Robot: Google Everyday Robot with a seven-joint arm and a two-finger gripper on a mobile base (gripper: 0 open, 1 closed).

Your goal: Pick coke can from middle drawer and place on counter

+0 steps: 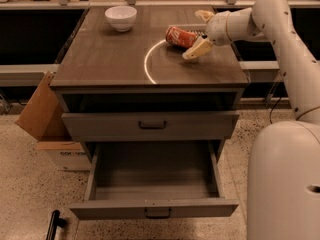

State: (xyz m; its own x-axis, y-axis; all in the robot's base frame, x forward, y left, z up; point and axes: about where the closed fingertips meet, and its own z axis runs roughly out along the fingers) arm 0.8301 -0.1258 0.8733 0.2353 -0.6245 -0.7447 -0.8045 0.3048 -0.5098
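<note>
The coke can (180, 36) lies on its side on the counter (105, 59), just right of the white arc (147, 64). My gripper (200, 32) is at the can's right end, low over the counter top. Its fingers are spread wide, one finger (196, 49) in front of the can and the other behind it, and they do not clamp the can. The middle drawer (155, 208) is pulled out below, and its grey inner box holds nothing.
A white bowl (121, 17) stands at the counter's back left. Another grey drawer front (150, 125) above the open drawer is shut. A cardboard box (42, 114) leans at the cabinet's left. My white base (285, 184) stands at the right, and a black handle (52, 224) lies on the floor.
</note>
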